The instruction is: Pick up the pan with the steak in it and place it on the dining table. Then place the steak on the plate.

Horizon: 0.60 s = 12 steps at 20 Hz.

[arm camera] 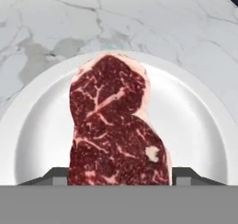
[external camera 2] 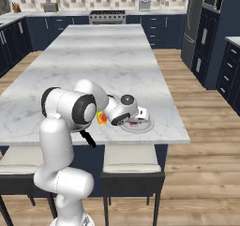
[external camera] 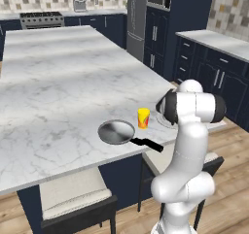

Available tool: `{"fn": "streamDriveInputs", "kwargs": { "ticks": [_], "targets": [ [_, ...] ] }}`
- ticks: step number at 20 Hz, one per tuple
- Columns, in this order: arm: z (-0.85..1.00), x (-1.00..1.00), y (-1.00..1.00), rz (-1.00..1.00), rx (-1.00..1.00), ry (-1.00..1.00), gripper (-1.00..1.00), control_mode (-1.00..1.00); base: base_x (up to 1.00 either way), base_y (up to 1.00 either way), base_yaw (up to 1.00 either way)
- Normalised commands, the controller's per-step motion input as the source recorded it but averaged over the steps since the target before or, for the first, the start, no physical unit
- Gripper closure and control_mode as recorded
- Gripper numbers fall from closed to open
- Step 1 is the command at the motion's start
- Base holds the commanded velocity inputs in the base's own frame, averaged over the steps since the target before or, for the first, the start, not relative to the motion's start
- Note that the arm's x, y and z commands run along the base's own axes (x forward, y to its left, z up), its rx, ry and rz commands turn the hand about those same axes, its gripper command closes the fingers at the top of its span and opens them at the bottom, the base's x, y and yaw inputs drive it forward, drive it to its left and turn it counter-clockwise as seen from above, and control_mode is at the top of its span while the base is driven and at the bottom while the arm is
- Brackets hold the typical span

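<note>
Fingers (arm camera: 56,174) sat wide apart, one dark tip on either side of the steak's (arm camera: 116,130) near end. The meat filled the gap between them; whether the pads actually pressed it or had let go, I could not tell from the hand view. The gripper (arm camera: 116,177) was low over the plate (arm camera: 195,125), camera looking straight along the steak.

Steak: red slab with pale marbling and a fat rim, over the middle of the plate, white rim visible all around its far end. In the right base view a sliver of red showed on the plate (external camera 2: 143,125) just under the hand (external camera 2: 130,113). Resting flat or slightly lifted: could not tell.

Plate sat on the dining table (external camera: 58,82), close to the table's near edge, towards its right corner. Small yellow cup (external camera: 143,118) stood just beside the plate, on the pan side. The pan (external camera: 116,132) lay past the cup, also on the table near the same edge, bowl bare, black handle (external camera: 146,143) pointing out over the edge towards the robot.

Two stools (external camera: 78,199) were tucked under that edge. Range (external camera: 41,19) stood at the far wall beyond the table's far end.
</note>
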Motion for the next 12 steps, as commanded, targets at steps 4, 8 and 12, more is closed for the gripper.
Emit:
{"fn": "streamDriveInputs", "kwargs": {
  "ticks": [4,8,12],
  "targets": [
    [0.64,0.11,0.07,-0.07,0.05,0.0,-1.0,-1.0,0.0,0.0,0.0],
    [0.78,0.25,0.23,-0.09,0.04,0.0,-1.0,-1.0,0.0,0.0,0.0],
    [0.46,0.25,0.14,-0.07,0.01,0.02,-1.0,-1.0,0.0,0.0,0.0]
  ]
}}
